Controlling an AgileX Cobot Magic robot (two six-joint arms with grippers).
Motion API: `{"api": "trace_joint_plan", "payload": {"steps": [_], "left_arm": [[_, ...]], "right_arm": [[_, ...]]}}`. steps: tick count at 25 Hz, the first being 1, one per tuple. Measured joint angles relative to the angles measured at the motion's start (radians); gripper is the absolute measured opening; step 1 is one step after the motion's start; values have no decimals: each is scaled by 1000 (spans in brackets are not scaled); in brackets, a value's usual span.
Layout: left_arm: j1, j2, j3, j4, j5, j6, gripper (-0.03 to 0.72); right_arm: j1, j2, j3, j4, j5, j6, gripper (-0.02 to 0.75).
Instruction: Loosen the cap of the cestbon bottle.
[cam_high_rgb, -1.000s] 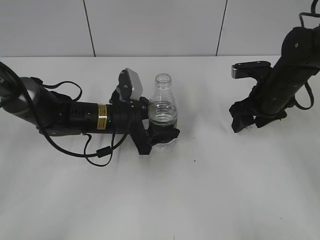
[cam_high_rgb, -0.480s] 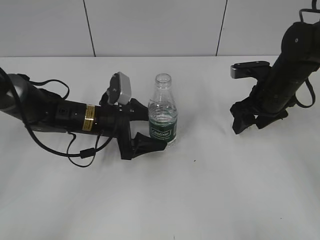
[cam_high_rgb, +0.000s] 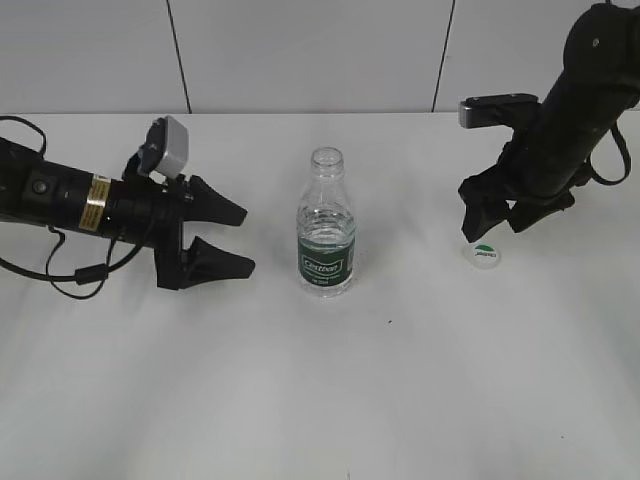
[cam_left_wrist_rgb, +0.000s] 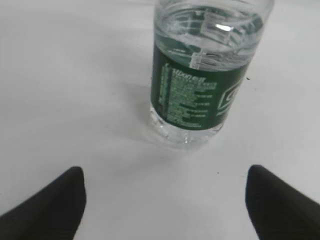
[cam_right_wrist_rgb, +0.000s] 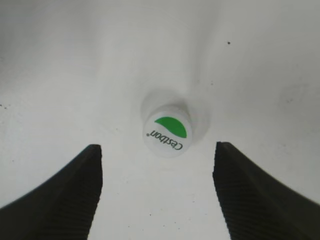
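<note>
The cestbon bottle stands upright mid-table with its neck open and no cap on it; its green label also shows in the left wrist view. The white cap with a green half-circle lies on the table at the right, top up; it also shows in the right wrist view. My left gripper is open and empty, left of the bottle and apart from it. My right gripper is open and empty, hovering just above the cap.
The white table runs back to a light panelled wall. A black cable loops on the table beside the left arm.
My left gripper has let go of the bottle and pulled back to the left. My right gripper has lifted slightly, and the cap now shows on the table below it.
</note>
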Motion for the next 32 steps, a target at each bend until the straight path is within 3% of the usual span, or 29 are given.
{"api": "trace_joint_plan", "payload": {"steps": [10, 21, 27, 32], "left_arm": [[25, -194, 1, -2, 333, -110, 590], [25, -349, 1, -26, 724, -380, 590], [25, -392, 1, -172, 1032, -459, 590], [25, -434, 1, -289, 1283, -417, 590]], "right_arm": [[0, 0, -203, -19, 121, -11, 527], [0, 0, -427, -144, 335, -16, 527], [0, 0, -508, -175, 397, -14, 527], [0, 0, -516, -197, 402, -7, 527]]}}
